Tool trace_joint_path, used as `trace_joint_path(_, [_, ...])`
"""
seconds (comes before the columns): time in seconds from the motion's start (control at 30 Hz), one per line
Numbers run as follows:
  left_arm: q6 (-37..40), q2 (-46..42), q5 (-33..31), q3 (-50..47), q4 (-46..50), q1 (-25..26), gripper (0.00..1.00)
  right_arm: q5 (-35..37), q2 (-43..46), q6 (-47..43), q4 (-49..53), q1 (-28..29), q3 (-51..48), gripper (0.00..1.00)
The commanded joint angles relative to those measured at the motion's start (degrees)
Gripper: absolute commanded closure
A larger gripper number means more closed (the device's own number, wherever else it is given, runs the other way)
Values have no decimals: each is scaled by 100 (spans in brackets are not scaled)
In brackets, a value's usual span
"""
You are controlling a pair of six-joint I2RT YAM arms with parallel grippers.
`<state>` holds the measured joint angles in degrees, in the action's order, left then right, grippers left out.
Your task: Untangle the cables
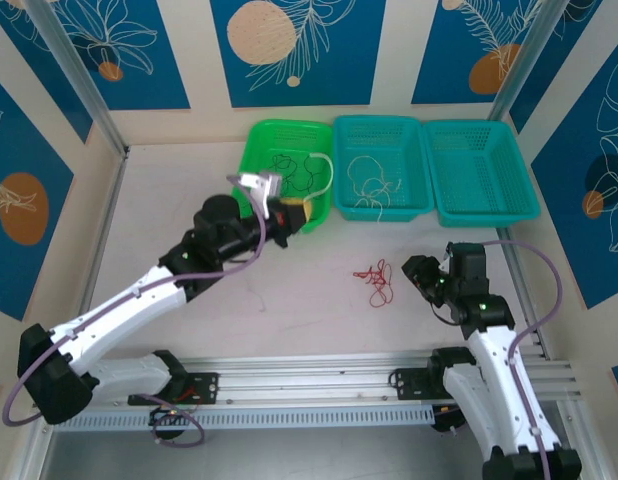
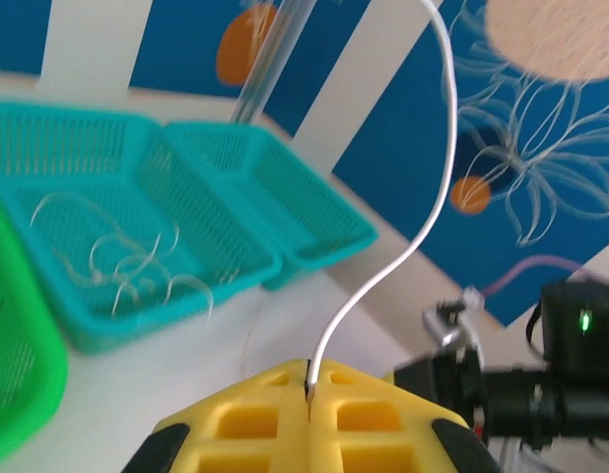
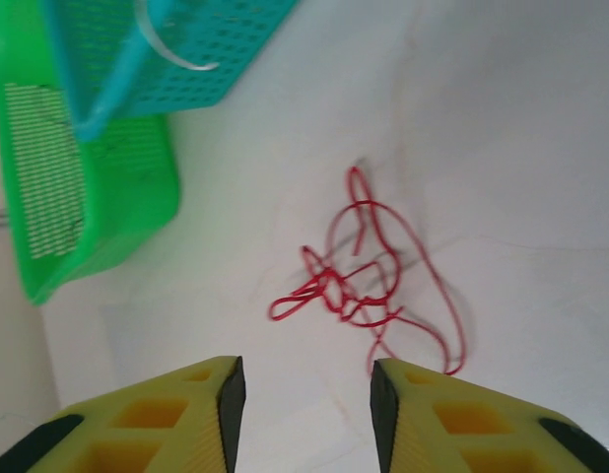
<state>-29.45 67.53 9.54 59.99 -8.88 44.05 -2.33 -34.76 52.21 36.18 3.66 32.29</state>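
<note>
While the overhead view lays out the whole table [image 1: 289,330], it gives the left gripper's fingers as little more than a yellow tip at the near right corner of the green basket [image 1: 254,150]. What settles its grip is the left wrist camera: there the two yellow fingers [image 2: 364,414] are pressed together on a white cable [image 2: 440,187], which rises from the seam between them and curves up out of the top of the frame. From above, that cable is a pale arc along the green basket's right wall. The right wrist camera adds the other half: the right gripper [image 3: 304,379] stands with its jaws apart and nothing between them, over bare table. The red cable [image 3: 369,286] lies in a loose knot of loops just ahead of its fingertips. Overhead, this red cable lies on the table in front of and to the right of the green basket, apart from it. Inside the green basket lie thin black cables [image 1: 289,165]. The middle teal basket [image 1: 399,150], touching the green basket's right side, holds curly white cables [image 1: 372,180]. The far teal basket [image 1: 484,170] stands one place further right from the green basket.
</note>
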Motion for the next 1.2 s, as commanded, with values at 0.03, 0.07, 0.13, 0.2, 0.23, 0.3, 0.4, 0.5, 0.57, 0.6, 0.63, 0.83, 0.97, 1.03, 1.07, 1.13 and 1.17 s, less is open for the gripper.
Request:
trace_joint_path(0.03, [389,672,140,1620,101,-129,100,-168,423,260,415,234,243,58])
trace_joint_path(0.07, [470,895,168,2062,153,-140,100,-141,466,272,481,272,264,58])
trace_joint_path(0.13, [547,1342,243,2861,252,-194,100,-95,506,271,608,303,304,58])
trace_joint_path(0.2, [500,1820,346,3637,310,-277,100,-91,534,264,669,320,301,58])
trace_joint_path(0.23, [482,2096,447,4081,325,-299,100,-93,544,268,684,325,287,58])
trace_joint_path(0.3, [490,2631,587,4907,411,-318,100,-78,563,294,670,322,260,58])
trace_joint_path(0.4, [660,3533,696,6323,819,-315,100,-95,569,371,591,329,213,58])
trace_joint_path(0.5, [875,4538,564,7757,1392,-327,100,-86,557,369,478,328,210,58])
trace_joint_path(0.57, [980,5226,547,8717,1741,-327,100,-43,542,337,477,328,244,58])
trace_joint_path(0.6, [1046,5668,558,9340,1960,-326,100,-18,533,308,499,324,258,58])
trace_joint_path(0.63, [1096,6173,507,10110,2276,-327,100,10,532,280,536,328,275,57])
trace_joint_path(0.83, [1217,8023,194,12095,2690,-384,100,30,503,50,701,302,383,57])
trace_joint_path(0.97, [1264,8514,116,12109,2950,-387,100,53,398,-43,726,272,462,57])
trace_joint_path(1.03, [1150,8764,162,12107,3008,-384,100,17,320,7,621,271,452,57])
trace_joint_path(1.07, [1105,8864,164,12107,3043,-384,100,-17,292,37,567,275,436,57])
trace_joint_path(1.13, [1031,9104,158,12107,3100,-381,100,-97,218,125,444,278,393,57])
trace_joint_path(1.17, [1021,9200,156,12107,3127,-387,100,-141,198,162,406,281,367,57])
